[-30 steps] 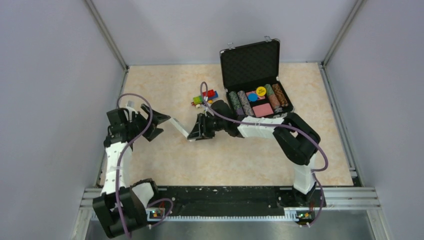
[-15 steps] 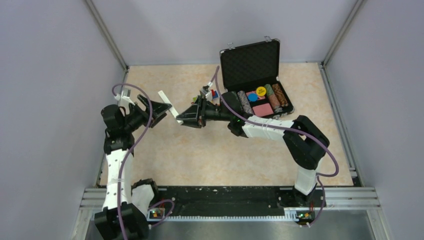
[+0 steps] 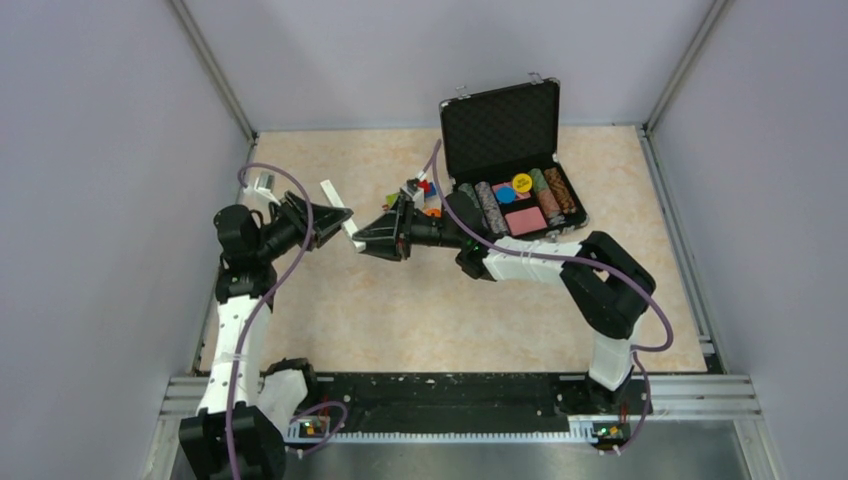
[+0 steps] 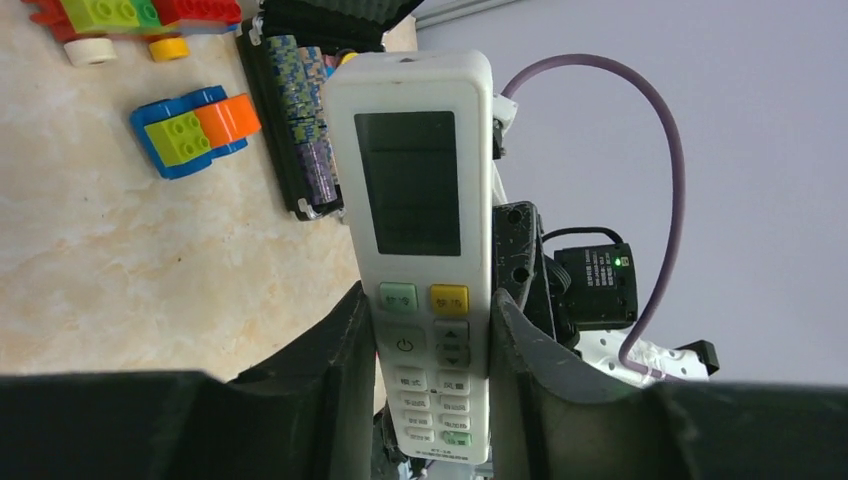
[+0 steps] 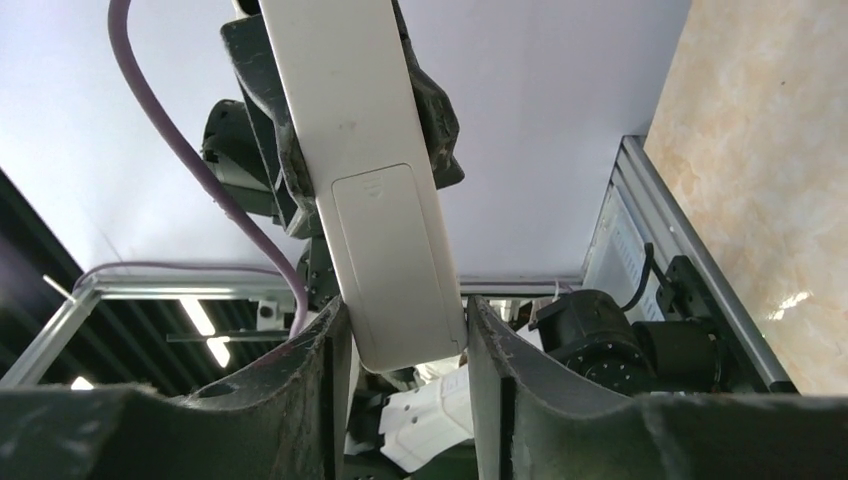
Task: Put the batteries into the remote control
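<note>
Top external view: the remote control [image 3: 329, 193] was held aloft above the worktop [image 3: 450, 310], tilted, between the two arms; the left end effector [image 3: 335, 218] was at its middle and the right end effector [image 3: 368, 236] at its nearer end; toy vehicles [image 3: 415, 190] and an open case [image 3: 500, 130] lay behind; the batteries could not be made out.

Left wrist view: the remote control [image 4: 415, 180] showed its display and button face to the camera; the left end effector [image 4: 428, 310] was clenched on it, fingers [image 4: 340, 350] pressed against both long edges at the button rows; a blue toy [image 4: 190, 125] sat on the worktop beyond.

Right wrist view: the remote control [image 5: 370, 150] showed its plain back; the right end effector [image 5: 405, 320] was grasping its lower end; the battery cover [image 5: 385, 230] appeared still seated.

Judgement: the step in hand was a two-arm hold or handover, ahead of opening the compartment; no battery was loaded. The next move would call for one arm to keep the body steady, back face reachable, while the other lets go and slides the cover off; a slack hold risks a drop.
</note>
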`<action>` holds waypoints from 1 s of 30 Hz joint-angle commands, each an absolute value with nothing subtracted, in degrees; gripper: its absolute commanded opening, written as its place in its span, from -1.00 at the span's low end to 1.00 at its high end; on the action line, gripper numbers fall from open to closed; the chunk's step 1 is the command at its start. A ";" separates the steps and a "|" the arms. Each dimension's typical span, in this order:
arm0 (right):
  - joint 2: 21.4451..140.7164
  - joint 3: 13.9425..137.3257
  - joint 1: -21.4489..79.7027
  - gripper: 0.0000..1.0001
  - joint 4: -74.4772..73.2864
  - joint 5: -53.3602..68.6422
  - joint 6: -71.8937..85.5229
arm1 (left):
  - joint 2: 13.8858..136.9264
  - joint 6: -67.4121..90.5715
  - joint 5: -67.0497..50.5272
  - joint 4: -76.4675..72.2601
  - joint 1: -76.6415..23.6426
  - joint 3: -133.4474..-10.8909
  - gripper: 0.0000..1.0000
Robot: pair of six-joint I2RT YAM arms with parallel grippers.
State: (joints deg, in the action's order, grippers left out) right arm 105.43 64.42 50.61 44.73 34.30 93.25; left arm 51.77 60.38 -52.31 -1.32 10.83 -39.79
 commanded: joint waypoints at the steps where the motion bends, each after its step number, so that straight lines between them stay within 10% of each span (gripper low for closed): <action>1: 104.22 62.84 51.15 -0.12 44.35 33.81 94.70 | 52.20 54.55 -48.61 -1.55 10.81 -39.73 -1.00; 6: 100.54 56.50 50.24 0.30 36.08 30.06 89.93 | 53.56 43.74 -38.76 16.13 10.64 -42.50 -1.00; 30: 72.30 51.18 46.19 0.39 -14.65 0.25 57.39 | 86.75 44.04 7.29 35.38 -18.44 -48.63 -0.85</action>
State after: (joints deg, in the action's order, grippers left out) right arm 75.75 50.13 46.70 -10.22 4.95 60.82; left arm 84.79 43.62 2.48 34.94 -16.78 -46.70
